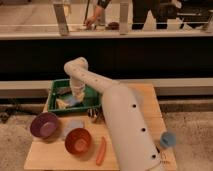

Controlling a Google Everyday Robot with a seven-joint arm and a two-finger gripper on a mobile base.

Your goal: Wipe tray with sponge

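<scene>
At the far left of the wooden table [145,107] sits a round purple bowl [45,125], close to the front-left corner with little board left beside it. Behind it lies the green tray [54,95], a rectangle of smooth plastic with low flared walls, its left wall nearly at the table's left edge and its back wall at the rear edge. My gripper [75,95] reaches down inside the tray, toward its middle; I cannot tell how my fingers stand. The sponge [71,101], a small blue-grey soft block, is right at my gripper's lower end, beside a pale scrap. In front of the tray stands a round orange bowl [78,141], then a slim orange carrot [101,151]. My white arm covers the table's middle. A blue cup [167,139] stands near the right edge.
</scene>
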